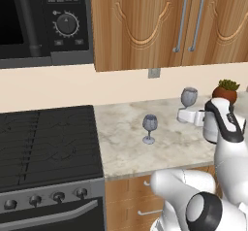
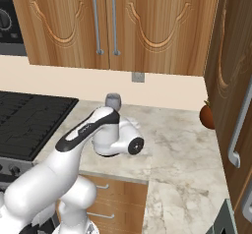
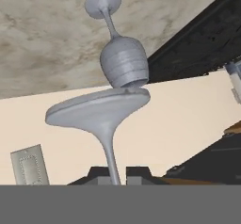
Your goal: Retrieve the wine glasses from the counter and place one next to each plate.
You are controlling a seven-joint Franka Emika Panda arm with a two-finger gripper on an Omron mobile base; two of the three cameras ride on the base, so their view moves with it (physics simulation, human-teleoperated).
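Marble counter [image 1: 126, 147] keeps one glass [image 1: 149, 127] waiting left of the gripper [image 3: 113, 178], clamped on the second glass's [image 1: 189, 97] stem for carrying.

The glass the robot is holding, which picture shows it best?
The hand view: the held wine glass looms close, its thin stem pinched by the shut gripper. The left base view shows its bowl above the hand. The right base view shows its bowl behind the arm.
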